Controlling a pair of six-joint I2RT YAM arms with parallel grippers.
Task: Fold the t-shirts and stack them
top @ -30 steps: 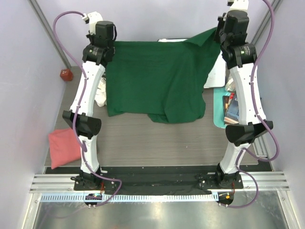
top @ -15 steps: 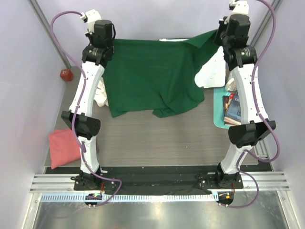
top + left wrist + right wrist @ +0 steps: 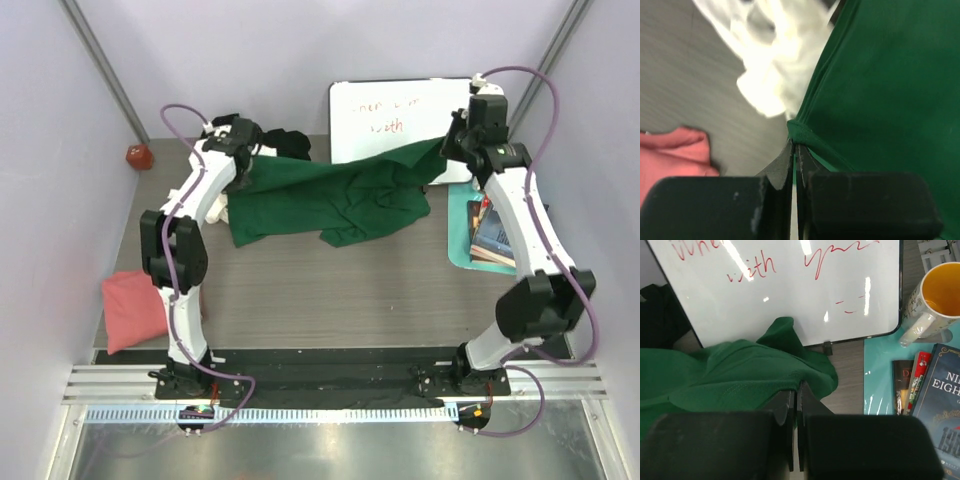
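Pinching one edge of the dark green t-shirt (image 3: 330,200), the left tool (image 3: 794,145) is clenched on a small bunch of cloth well to the left of the whiteboard (image 3: 395,120). The right tool (image 3: 796,390) is clamped on the opposite end of the same shirt, near the whiteboard's lower right corner. Between the two tools the green cloth sags in rumpled folds. Its lower part lies on the tabletop (image 3: 350,290) on the near side of the whiteboard, and its right end overlaps the board's bottom edge. The black t-shirt (image 3: 290,143) is bunched just left of the whiteboard, beside the left tool. The white t-shirt (image 3: 767,60) lies crumpled farther left, at the green one's left edge. The salmon pink t-shirt (image 3: 130,305) sits far to the left of the whiteboard, nearer the arm bases. Just right of the whiteboard stands a mug (image 3: 935,295), with books (image 3: 935,390) on the teal mat (image 3: 880,385).
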